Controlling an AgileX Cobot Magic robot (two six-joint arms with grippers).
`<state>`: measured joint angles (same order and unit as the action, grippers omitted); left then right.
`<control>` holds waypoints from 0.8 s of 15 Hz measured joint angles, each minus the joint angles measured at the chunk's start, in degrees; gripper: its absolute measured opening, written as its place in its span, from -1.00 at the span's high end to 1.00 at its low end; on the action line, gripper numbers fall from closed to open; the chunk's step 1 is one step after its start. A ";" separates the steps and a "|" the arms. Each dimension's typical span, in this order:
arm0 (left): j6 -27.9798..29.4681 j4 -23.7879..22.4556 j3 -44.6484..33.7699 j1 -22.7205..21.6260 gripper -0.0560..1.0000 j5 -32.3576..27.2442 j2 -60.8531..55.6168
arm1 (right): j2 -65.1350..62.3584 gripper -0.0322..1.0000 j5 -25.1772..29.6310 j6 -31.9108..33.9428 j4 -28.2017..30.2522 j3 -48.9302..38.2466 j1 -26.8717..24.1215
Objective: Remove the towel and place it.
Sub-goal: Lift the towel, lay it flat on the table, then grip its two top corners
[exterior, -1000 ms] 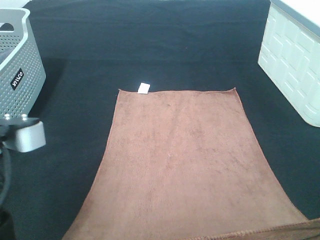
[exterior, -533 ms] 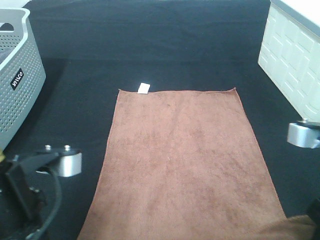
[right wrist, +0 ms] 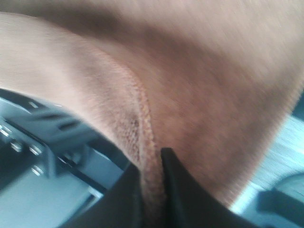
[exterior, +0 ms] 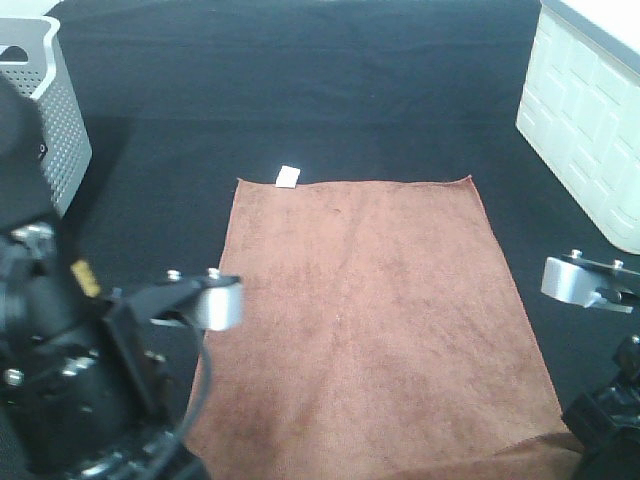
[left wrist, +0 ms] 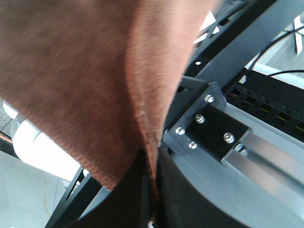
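We see the towel (exterior: 370,320) spread across the black table cloth (exterior: 300,90), its white tag (exterior: 288,177) at the far corner. The left gripper (left wrist: 152,166) is pinching the near hem tight, and the right gripper (right wrist: 152,159) has that hem clamped between its jaws too, lifted off the cloth!

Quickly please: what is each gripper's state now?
Left gripper: closed on the edge of the brown terry-cloth towel.
Right gripper: closed on the same towel.
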<state>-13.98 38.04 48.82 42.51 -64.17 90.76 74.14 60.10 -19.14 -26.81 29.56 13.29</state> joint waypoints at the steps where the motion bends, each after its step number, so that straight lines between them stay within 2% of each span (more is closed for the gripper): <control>1: 0.11 0.00 1.15 1.55 0.84 0.06 1.89 | 0.00 0.57 -0.29 -0.11 -0.11 0.00 0.00; 3: 0.92 0.00 3.95 5.27 0.76 0.06 5.44 | 0.00 0.32 -0.34 -0.17 -0.17 -0.06 0.00; 5: 4.47 -0.63 6.82 8.65 0.51 0.34 7.68 | 0.00 0.02 -0.34 2.23 -0.17 -0.17 0.00; 6: 6.93 -1.49 8.08 10.03 0.27 0.69 7.73 | 0.00 -0.17 -0.34 3.67 0.06 -0.17 0.00; 7: 9.97 -2.35 9.45 11.17 -0.08 0.74 7.73 | 0.00 -0.34 -0.29 4.13 0.57 -0.17 0.00; 9: 14.50 -6.47 11.97 12.03 -0.69 -0.86 7.73 | 0.00 -0.55 -0.23 4.24 1.60 -0.17 0.00; 10: 15.36 -8.31 13.01 12.03 -0.83 -2.18 7.73 | 0.00 -0.58 -0.23 4.24 1.60 -0.17 0.00; 12: 15.70 -9.28 13.92 12.26 -0.91 -3.90 7.73 | 0.00 -0.60 -0.06 4.30 1.55 0.52 0.00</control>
<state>1.72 28.76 62.74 54.77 -68.07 98.49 74.14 60.05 -14.84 -25.27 30.08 13.29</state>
